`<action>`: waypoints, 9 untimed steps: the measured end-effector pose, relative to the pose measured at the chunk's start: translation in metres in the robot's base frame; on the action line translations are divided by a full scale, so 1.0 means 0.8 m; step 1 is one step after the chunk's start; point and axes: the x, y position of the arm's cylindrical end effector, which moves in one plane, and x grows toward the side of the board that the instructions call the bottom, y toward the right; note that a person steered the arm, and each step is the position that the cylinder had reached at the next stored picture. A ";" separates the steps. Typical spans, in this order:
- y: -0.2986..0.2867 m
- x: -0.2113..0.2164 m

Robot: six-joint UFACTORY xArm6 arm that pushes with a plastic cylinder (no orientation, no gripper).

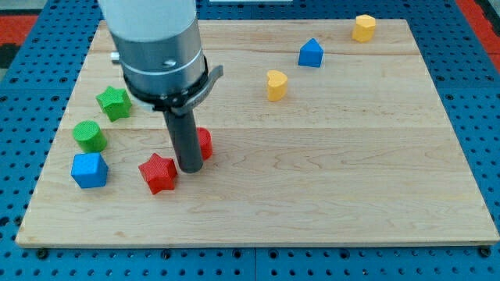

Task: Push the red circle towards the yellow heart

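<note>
The red circle [205,143] lies on the wooden board, mostly hidden behind my rod; only its right edge shows. My tip [190,168] rests at the circle's lower-left side, touching or nearly touching it. The yellow heart [276,85] lies up and to the view's right of the circle, well apart from it. A red star [158,172] sits just left of my tip.
A green star [114,102], a green cylinder [90,136] and a blue cube [89,170] stand at the view's left. A blue block with a peaked top [311,53] and a yellow block [363,27] lie near the top right. The board [328,195] sits on a blue pegboard.
</note>
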 end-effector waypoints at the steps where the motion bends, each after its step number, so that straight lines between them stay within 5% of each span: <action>1: -0.001 -0.010; 3: -0.019 -0.023; 5: 0.050 -0.063; 6: 0.069 -0.024; 7: 0.164 -0.011; 9: 0.126 -0.059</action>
